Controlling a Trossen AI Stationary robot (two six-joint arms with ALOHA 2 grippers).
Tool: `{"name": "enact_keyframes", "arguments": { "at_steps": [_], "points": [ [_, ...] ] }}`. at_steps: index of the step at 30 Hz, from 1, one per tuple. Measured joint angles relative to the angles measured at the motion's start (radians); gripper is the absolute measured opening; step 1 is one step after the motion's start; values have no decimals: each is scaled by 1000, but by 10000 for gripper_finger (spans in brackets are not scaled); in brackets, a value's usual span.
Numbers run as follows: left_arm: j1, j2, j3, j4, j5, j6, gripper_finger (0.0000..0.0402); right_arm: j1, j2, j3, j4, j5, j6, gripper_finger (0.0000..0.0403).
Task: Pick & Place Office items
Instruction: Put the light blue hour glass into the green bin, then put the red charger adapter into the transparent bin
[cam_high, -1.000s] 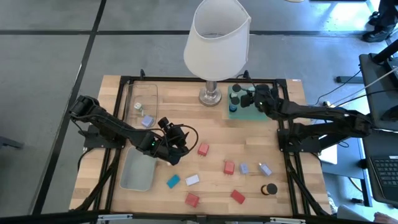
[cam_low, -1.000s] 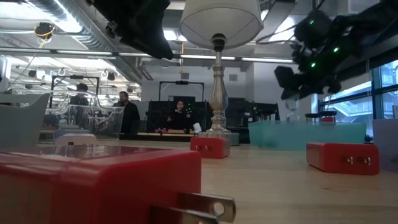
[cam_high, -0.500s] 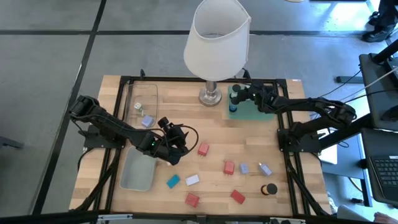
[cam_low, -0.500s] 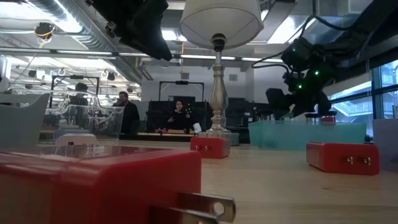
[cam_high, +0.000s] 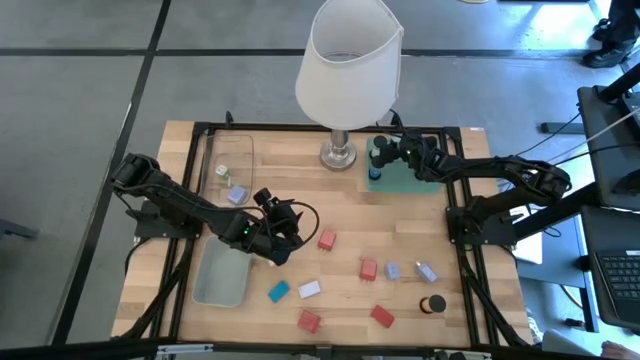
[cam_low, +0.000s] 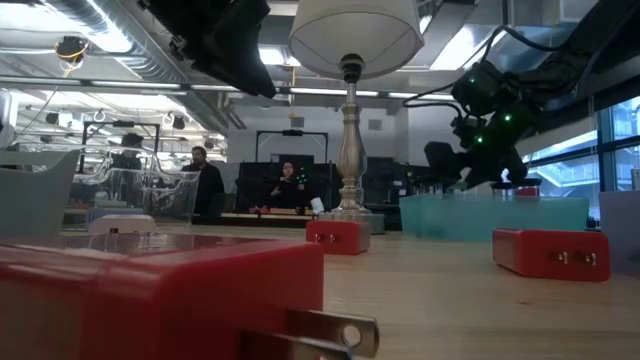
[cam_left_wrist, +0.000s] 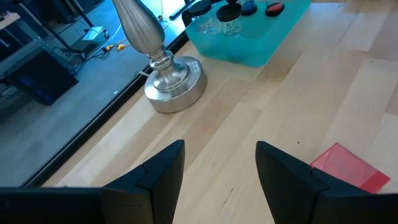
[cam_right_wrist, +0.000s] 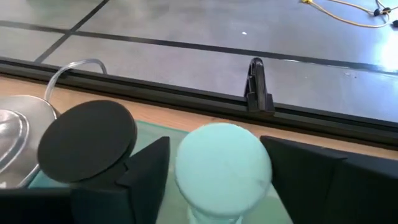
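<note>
Over the green mat: right gripper (cam_high: 388, 152) is stretched out low across the far right corner, by the lamp base (cam_high: 339, 155).
Right fingers: parted around a mint cap (cam_right_wrist: 222, 163), a gap showing on the left side only; whether they still touch it I cannot tell.
Beside that cap: a black cap (cam_right_wrist: 87, 140), just next to it in the right wrist view.
Left arm: folded mid-table, left gripper (cam_high: 281, 232) pointing toward the lamp, fingers narrowly apart with nothing between them.
Just ahead of the left gripper: a red block (cam_high: 327, 240), its corner showing in the left wrist view too.
Well behind it, nearer the front edge: more office items, a teal block (cam_high: 278, 292), lavender block (cam_high: 309, 289) and other red blocks.
Only the low view: people in the room behind, and a red piece with metal prongs up close.
In the high view: grey-blue bin (cam_high: 222, 276) beside the left arm.
Change: the right arm has reached forward and dropped onto the mat since a second ago, and its fingers have widened; the left arm has not moved.
</note>
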Motion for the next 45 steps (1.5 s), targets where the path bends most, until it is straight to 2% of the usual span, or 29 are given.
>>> {"name": "enact_keyframes", "arguments": {
  "at_steps": [6, 12, 15, 20, 24, 28, 36, 41, 45],
  "points": [
    [0, 0, 0, -4, 0, 1, 194, 1, -37, 0, 0, 0, -18, 306],
    [0, 0, 0, -26, 0, -6, 194, 18, -161, 0, -51, -61, -23, 335],
    [0, -1, -13, -22, 0, -9, 194, 38, -249, 0, -118, -179, -25, 338],
    [0, -1, -14, -31, 5, -19, 194, 118, -375, 0, -239, -497, -47, 338],
    [0, -1, -14, -25, 6, -26, 194, 271, -433, 0, -292, -598, 2, 338],
    [0, -1, -14, -23, 7, -28, 194, 465, -445, 0, -305, -555, 72, 339],
    [0, -1, -14, -23, 30, -3, 194, 829, -443, 0, -305, -265, 175, 339],
    [0, -1, -15, -20, 85, 17, 194, 987, -440, 0, -305, -143, 239, 339],
    [0, -1, -15, -1, 105, 21, 194, 1069, -428, 0, -304, -103, 307, 339]
  ]
}}
